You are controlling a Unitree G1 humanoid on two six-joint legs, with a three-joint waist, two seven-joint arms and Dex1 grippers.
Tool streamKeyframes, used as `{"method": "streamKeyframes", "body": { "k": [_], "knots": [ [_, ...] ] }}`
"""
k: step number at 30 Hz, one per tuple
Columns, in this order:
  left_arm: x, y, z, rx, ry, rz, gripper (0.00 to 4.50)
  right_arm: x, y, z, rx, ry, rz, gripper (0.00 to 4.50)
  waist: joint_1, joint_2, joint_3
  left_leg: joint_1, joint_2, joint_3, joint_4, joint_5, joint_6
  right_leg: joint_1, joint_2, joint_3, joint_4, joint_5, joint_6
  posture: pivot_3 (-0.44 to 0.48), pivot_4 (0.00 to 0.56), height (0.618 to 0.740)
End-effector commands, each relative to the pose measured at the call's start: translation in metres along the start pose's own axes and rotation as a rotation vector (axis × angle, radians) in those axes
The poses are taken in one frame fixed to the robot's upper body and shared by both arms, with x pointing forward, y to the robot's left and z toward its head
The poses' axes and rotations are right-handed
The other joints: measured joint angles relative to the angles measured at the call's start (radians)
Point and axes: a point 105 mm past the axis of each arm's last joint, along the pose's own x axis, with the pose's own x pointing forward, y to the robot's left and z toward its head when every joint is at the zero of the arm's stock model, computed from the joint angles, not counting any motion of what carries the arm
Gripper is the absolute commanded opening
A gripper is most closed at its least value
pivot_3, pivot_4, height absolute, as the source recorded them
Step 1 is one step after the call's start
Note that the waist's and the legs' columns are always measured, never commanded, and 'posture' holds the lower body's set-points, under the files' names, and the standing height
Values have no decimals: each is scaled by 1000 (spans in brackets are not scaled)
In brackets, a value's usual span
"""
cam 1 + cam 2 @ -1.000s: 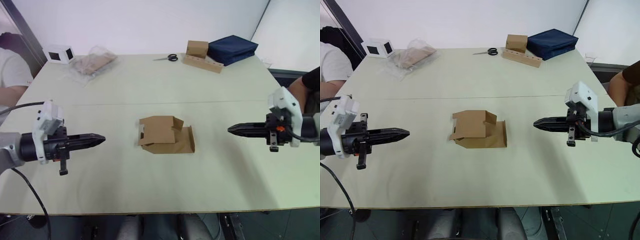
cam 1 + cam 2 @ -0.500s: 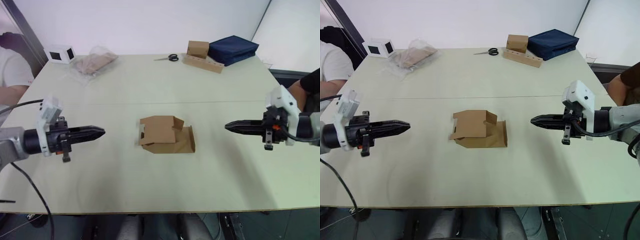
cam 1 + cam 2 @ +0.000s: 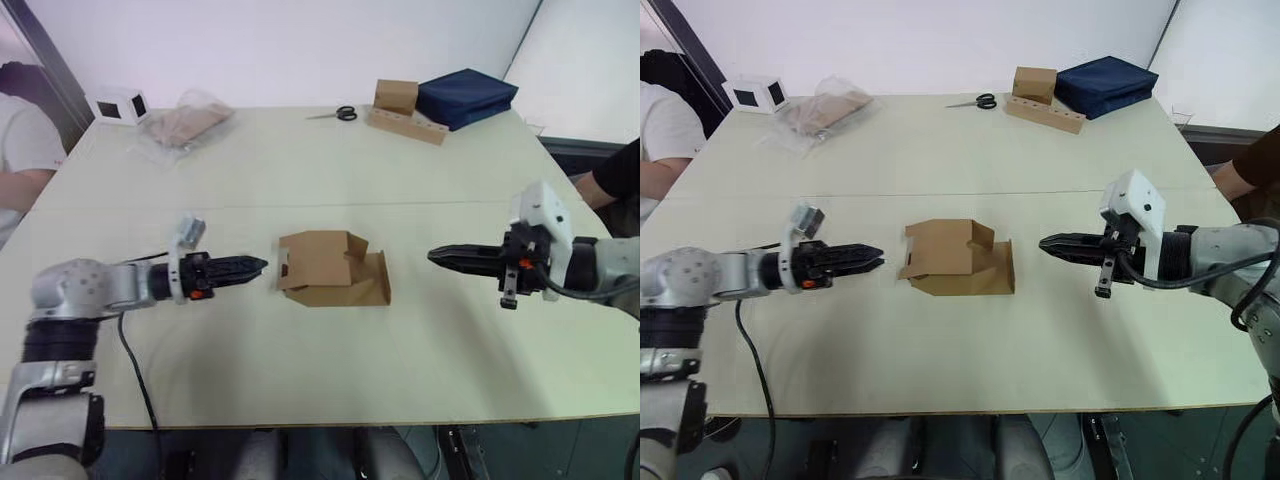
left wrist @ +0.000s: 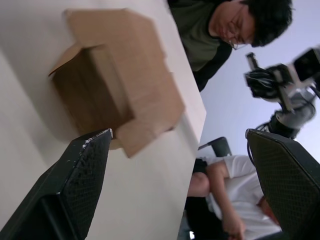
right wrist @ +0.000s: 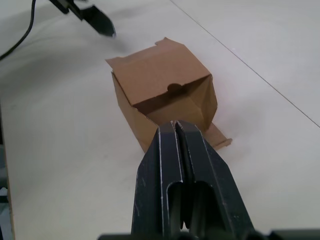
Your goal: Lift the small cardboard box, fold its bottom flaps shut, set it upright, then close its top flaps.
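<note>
One thin brown cardboard box [image 3: 328,267] on table [image 3: 300,170], flaps agape. Left gripper [image 3: 255,265] spread wide; right gripper [image 3: 438,257] pressed together.

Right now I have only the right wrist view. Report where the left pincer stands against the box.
Observer: The left pincer points at the small cardboard box from its left side, close but not touching.
Operator: Give me its fingers.
Observer: In the left wrist view its fingers stand wide apart, with the box ahead of them.
Operator: Name what lies at the table's far edge.
Observer: On the table, scissors lie there, with a navy bag further right.
</note>
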Motion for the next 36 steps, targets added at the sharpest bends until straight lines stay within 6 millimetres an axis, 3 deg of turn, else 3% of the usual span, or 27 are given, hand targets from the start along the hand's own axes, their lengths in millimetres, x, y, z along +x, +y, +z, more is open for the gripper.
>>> {"method": "streamKeyframes", "body": {
  "k": [1, 21, 36],
  "knots": [
    [10, 6, 11, -27, -36, -17, 4477, -6, 4, 8, -31, -29, -49, 0, 1, 0, 0, -1, 0, 0, 0, 0, 0, -1, 0, 0, 0, 0, 0, 0, 150, 740],
    [68, 11, 9, -111, 16, -130, 4477, -6, 24, 5, 13, -41, -79, 0, 0, 0, 0, -2, -1, -1, 3, 0, 0, -1, 0, 0, 2, 0, 0, 0, 150, 740],
    [88, 12, 13, -127, -5, -168, 4477, -5, 27, 7, 22, -36, -84, 0, 1, 0, 0, -2, -1, -1, 3, 0, 0, -1, 0, 0, 2, 0, 0, 0, 150, 740]
  ]
}}
